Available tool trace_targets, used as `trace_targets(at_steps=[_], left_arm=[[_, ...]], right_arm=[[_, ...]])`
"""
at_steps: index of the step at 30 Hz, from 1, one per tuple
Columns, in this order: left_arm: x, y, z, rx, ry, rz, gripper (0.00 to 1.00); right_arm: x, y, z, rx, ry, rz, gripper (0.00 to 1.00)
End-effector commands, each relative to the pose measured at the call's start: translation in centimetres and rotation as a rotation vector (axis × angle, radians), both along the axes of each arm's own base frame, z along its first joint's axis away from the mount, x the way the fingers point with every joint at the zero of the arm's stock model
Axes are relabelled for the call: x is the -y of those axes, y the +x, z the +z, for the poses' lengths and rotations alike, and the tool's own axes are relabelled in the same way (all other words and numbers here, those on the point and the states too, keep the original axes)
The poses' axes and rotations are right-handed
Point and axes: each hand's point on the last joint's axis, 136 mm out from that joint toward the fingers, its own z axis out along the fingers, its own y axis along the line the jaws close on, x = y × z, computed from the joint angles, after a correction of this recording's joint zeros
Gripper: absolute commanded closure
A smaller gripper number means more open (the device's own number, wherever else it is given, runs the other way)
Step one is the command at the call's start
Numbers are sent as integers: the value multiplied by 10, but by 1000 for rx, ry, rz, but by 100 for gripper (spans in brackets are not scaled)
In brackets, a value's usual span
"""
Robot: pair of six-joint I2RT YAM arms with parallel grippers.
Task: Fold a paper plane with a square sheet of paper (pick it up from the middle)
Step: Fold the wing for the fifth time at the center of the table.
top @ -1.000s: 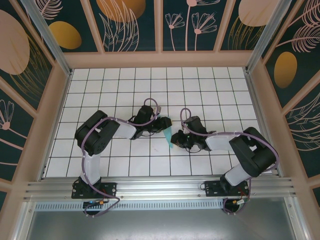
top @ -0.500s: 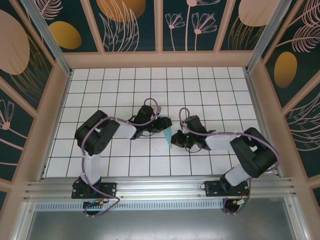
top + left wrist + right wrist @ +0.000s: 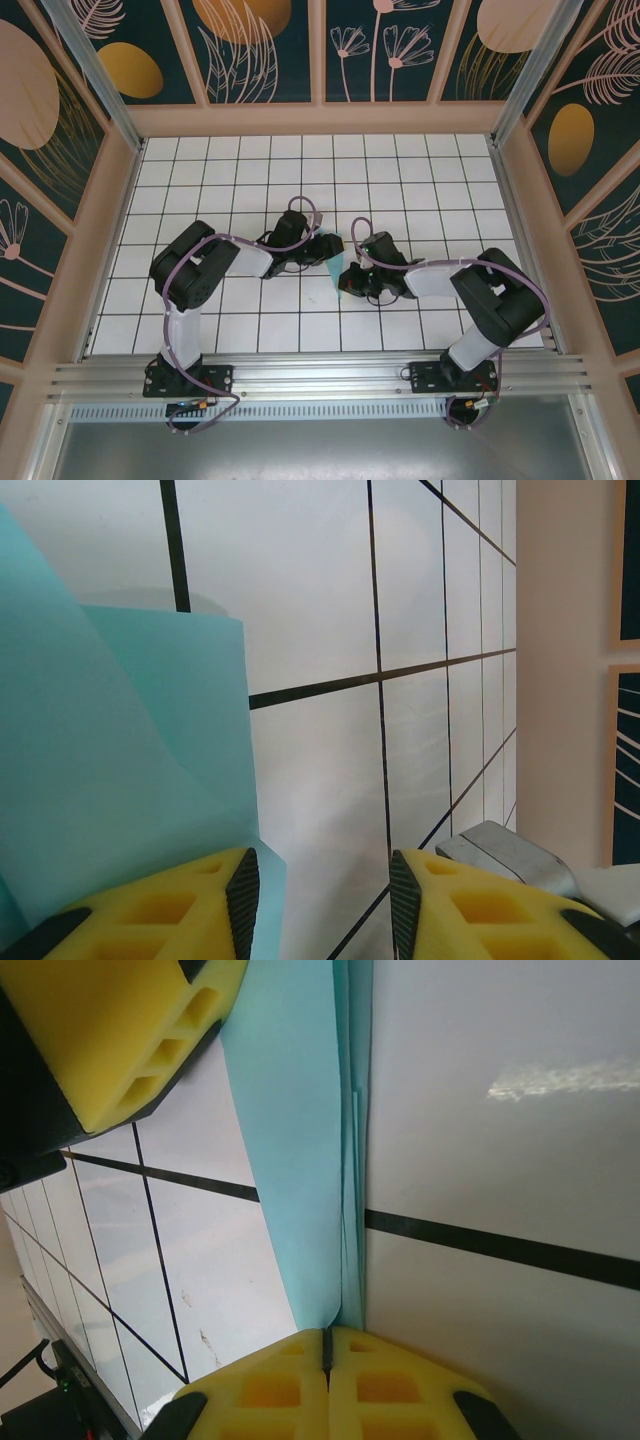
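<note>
The square sheet of paper (image 3: 335, 260) is turquoise and folded into a narrow, layered, pointed paper plane shape. It lies mid-table between my two grippers. In the right wrist view the paper (image 3: 300, 1140) runs straight away from my right gripper (image 3: 327, 1345), whose yellow fingers are shut on its near end. My right gripper (image 3: 347, 279) sits at the paper's near tip. My left gripper (image 3: 326, 248) is at the paper's far end. In the left wrist view it (image 3: 322, 890) stands open over bare tile, and its left finger (image 3: 170, 905) rests over the edge of the paper (image 3: 120, 740).
The white gridded table (image 3: 420, 190) is ringed by a wooden frame (image 3: 320, 118) with patterned walls. Both arms bend inward and nearly meet at the centre. A grey metal part (image 3: 505, 852) shows beside my left gripper's right finger. A metal rail (image 3: 320, 375) runs along the near edge.
My right gripper has closed onto the paper's near end and its arm has shifted slightly left. The left arm has held still with its jaws unchanged.
</note>
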Motion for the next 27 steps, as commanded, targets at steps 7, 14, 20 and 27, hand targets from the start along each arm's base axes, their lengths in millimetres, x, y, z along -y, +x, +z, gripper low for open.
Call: trace_targets(at_steps=[7,14,20,27], left_arm=[[-14,-14,-42,-89,119,-8,58],[-13,-13,-42,-89,116,-10,58],[-12,-13,-41,-90,114,-12,58],[-12,-13,-41,-90,114,-14,59]], right_arm=[[8,-3,7,21,-35,-20,86],[2,-7,10,33,-45,36,82],[-5,-7,9,38,-67,53,79],[-1,-7,4,35,-98,41,83]])
